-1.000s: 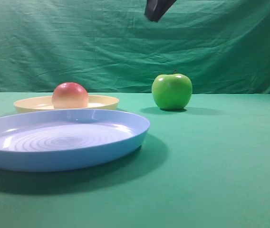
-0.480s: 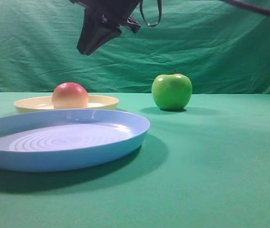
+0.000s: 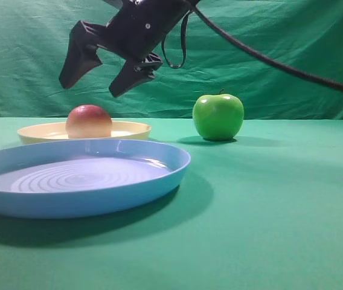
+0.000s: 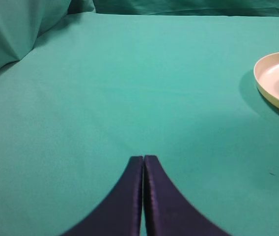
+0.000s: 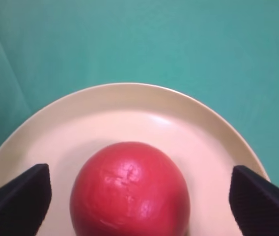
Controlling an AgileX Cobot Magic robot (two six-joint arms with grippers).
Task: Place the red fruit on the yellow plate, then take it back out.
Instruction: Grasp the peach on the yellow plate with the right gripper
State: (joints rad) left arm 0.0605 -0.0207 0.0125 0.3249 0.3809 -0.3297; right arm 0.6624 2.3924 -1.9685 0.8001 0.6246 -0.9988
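The right claw [image 3: 96, 75] hangs spread wide and empty above the red fruit [image 3: 89, 121], its two dark fingers [image 5: 16, 196] flanking the fruit in the wrist view without touching it. The fruit sits on the yellow plate [image 3: 132, 128], behind a large light-blue plate [image 3: 159, 175] on the green tabletop [image 3: 268, 205]. A green apple [image 3: 218, 116] stands well apart to the right. The left claw [image 4: 143, 196] is closed, gripping nothing, over bare cloth.
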